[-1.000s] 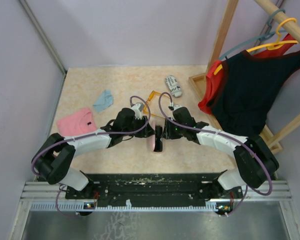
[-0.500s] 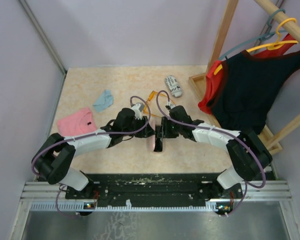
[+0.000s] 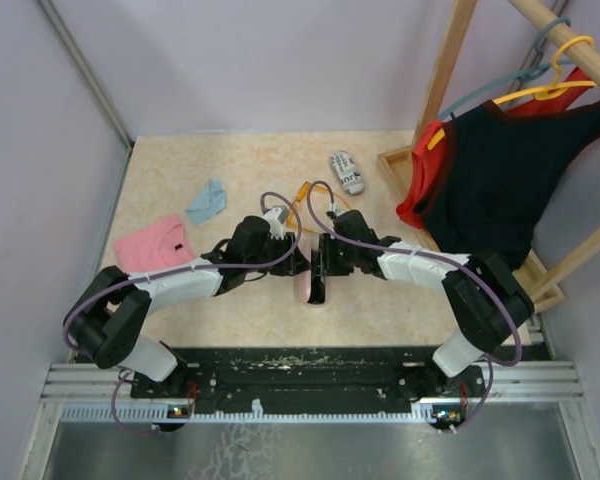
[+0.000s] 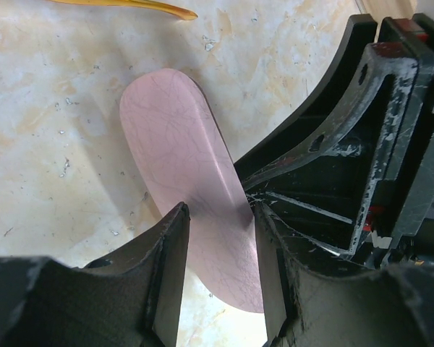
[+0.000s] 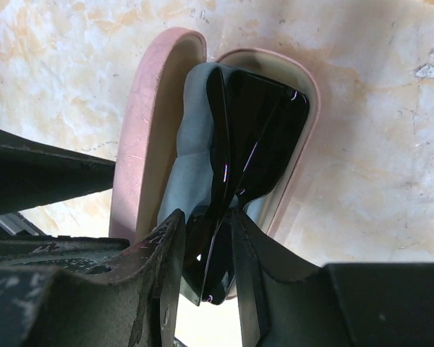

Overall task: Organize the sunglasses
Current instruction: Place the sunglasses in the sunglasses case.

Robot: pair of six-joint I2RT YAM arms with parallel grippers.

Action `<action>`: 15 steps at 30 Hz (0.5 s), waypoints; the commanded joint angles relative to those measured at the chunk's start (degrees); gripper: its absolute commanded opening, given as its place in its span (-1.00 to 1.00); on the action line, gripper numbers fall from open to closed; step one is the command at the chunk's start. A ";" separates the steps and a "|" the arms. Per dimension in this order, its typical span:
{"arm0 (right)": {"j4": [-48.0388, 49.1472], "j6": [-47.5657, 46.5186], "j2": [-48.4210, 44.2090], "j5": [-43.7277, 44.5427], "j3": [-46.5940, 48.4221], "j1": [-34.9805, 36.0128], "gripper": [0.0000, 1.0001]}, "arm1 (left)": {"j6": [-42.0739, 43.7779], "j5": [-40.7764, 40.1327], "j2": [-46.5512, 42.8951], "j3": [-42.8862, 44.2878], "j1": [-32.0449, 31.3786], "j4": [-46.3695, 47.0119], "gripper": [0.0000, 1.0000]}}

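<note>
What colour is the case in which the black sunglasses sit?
The case holding the black sunglasses is pink; the right wrist view shows it best.

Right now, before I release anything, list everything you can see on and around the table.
black sunglasses: one, black with dark lenses, folded, going into the open pink case
orange sunglasses: one, translucent orange, on the table beyond the grippers
pink case: one, pink, open, table centre
printed case: one, black and white, back of the table, right of centre
pink cloth: one, pink, table left
blue cloth: one, light blue, beyond the pink cloth
garment: one clearly seen, black with red trim, hanging on the wooden rack at right
left gripper: one, black, part open, against the pink case's lid
right gripper: one, black, part open, at the black sunglasses
</note>
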 commanded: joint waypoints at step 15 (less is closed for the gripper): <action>-0.17 -1.38 2.05 -1.45 3.16 1.40 -0.54 | 0.41 1.47 1.14 1.40 0.17 0.61 -0.05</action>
